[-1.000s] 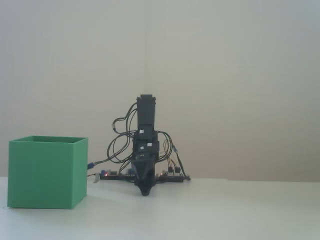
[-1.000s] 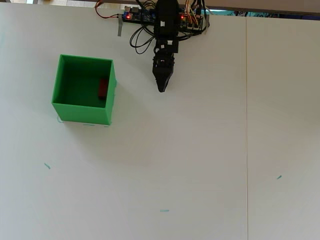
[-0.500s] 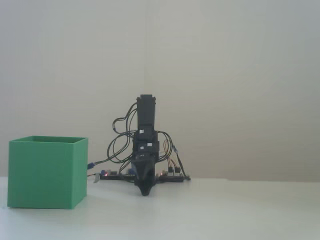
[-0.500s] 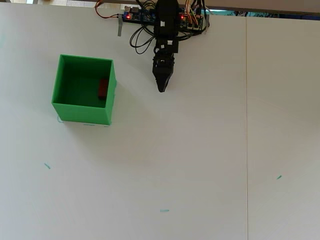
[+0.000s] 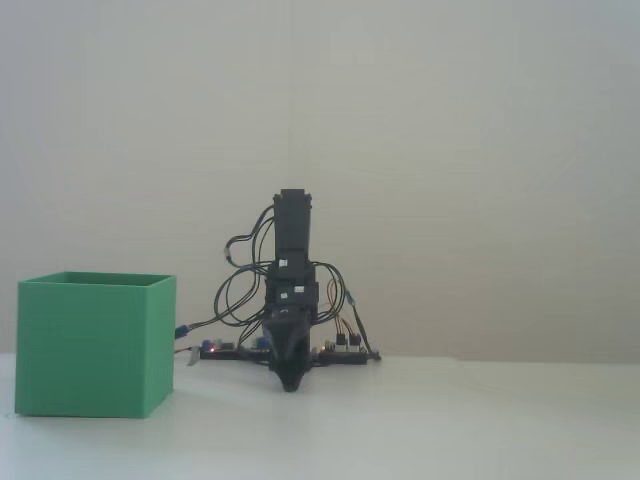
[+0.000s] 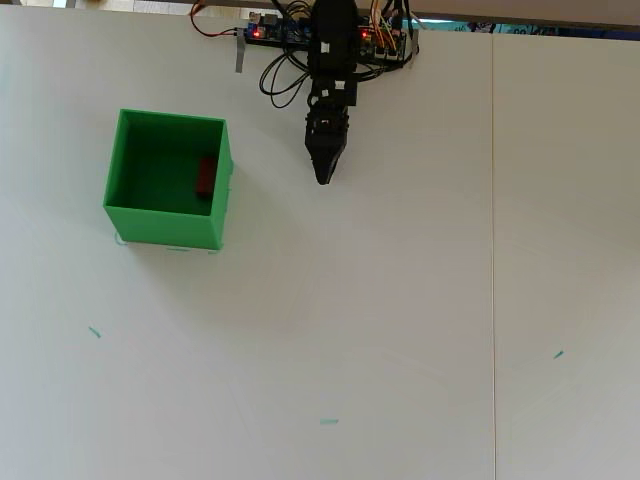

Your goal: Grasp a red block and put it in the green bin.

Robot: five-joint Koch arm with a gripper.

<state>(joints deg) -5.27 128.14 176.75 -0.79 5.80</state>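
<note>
Nothing is seen to have changed over the last second: the red block (image 6: 205, 177) lies inside the green bin (image 6: 165, 228) at its right wall, and the end effector (image 6: 323, 178), narrowed to a point and empty, is parked to the right on the tabletop (image 6: 400, 300), so the task is judged complete.

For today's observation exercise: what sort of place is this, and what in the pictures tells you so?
Probably a hobby robotics bench at home or in a lab. A small arm with loose wires and bare circuit boards stands on a plain white table against a bare wall, with only a green bin holding a red block.
</note>
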